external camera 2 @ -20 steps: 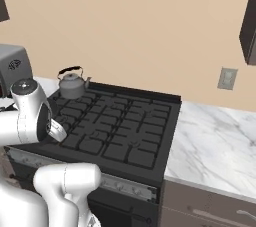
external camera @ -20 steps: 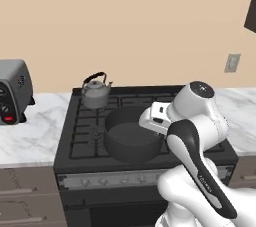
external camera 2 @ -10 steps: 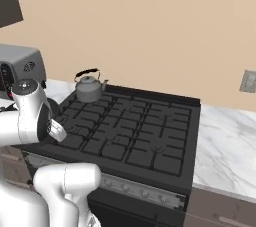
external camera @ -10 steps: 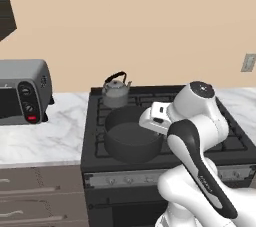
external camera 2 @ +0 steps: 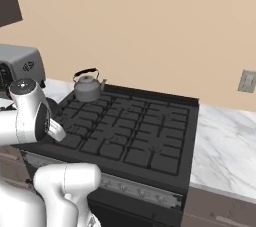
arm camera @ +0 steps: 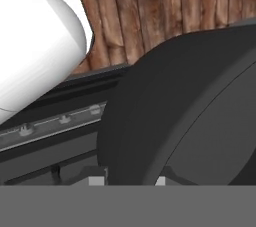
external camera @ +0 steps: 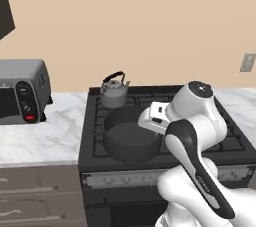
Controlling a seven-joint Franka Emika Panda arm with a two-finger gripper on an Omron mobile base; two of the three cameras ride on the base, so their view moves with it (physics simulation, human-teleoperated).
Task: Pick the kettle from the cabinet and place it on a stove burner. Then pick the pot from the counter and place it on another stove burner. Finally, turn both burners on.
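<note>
The squat grey kettle [external camera: 114,93] [external camera 2: 87,86] stands on the back left burner of the black stove [external camera: 227,143] [external camera 2: 130,131]. The wide dark pot [external camera: 131,140] [arm camera: 190,111] is over the stove's front left grate; I cannot tell whether it rests there or hangs just above. My gripper [external camera: 146,128] [arm camera: 127,181] is at the pot's right rim. In the hand view the fingertips [arm camera: 97,181] straddle the rim, shut on it. The pot's near handle is hidden by my hand.
A grey toaster oven [external camera: 20,91] [external camera 2: 17,66] sits on the marble counter [external camera: 45,138] left of the stove. More counter [external camera 2: 225,146] lies to the right, under a wall outlet [external camera 2: 247,81]. Knobs [external camera 2: 130,188] line the stove front. A dark cabinet corner [external camera: 5,6] hangs at the upper left.
The base drove left a second ago, so stove, kettle and toaster slid right in both views; since half a second ago they hardly shift. The pot stayed with my gripper throughout.
</note>
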